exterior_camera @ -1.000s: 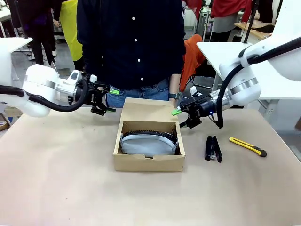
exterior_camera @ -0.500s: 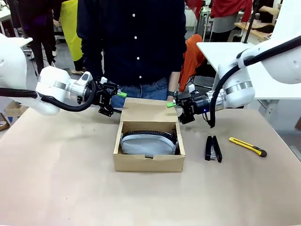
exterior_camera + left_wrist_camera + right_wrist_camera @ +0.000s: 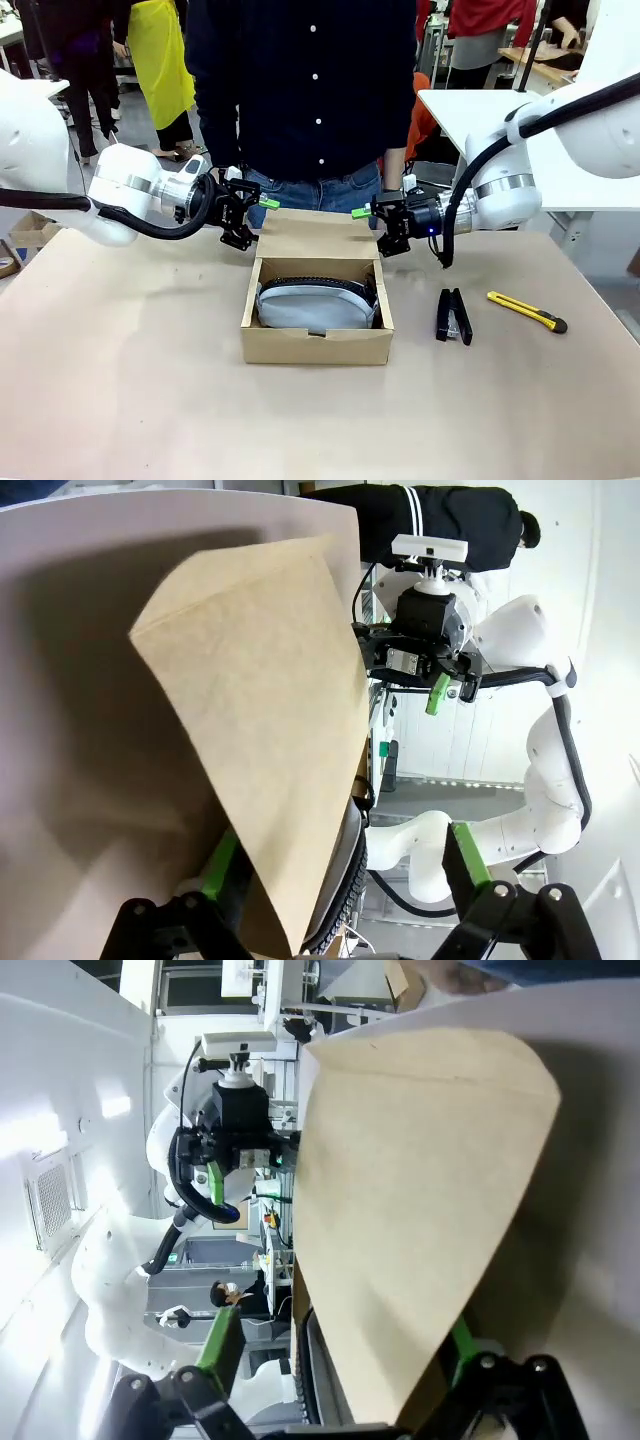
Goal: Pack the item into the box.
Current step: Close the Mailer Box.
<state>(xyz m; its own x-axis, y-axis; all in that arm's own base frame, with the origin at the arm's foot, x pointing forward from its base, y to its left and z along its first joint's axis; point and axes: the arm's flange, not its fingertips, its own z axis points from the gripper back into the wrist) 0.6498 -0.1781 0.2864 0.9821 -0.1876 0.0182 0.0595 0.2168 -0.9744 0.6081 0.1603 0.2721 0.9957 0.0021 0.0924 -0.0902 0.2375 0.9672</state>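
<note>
The brown cardboard box point(image 3: 315, 347) stands open mid-table, and the grey-blue pouch point(image 3: 315, 305) lies inside it, black zipper edge toward the far side. The lid flap point(image 3: 315, 236) is tipped back behind the box. My left gripper point(image 3: 255, 222) is open at the flap's left edge. My right gripper point(image 3: 372, 232) is open at its right edge. In the left wrist view the flap point(image 3: 260, 700) runs down between the spread fingers of the left gripper point(image 3: 340, 870). The right wrist view has the flap point(image 3: 420, 1180) between the green pads of the right gripper point(image 3: 340, 1350).
A black stapler point(image 3: 453, 317) and a yellow utility knife point(image 3: 527, 311) lie to the right of the box. A person in a dark shirt point(image 3: 300, 90) stands at the far edge, right behind the flap. Bare tabletop stretches in front of the box and to its left.
Both grippers have moved inward, closing on the flap's two side edges. The person has shifted a little to the right.
</note>
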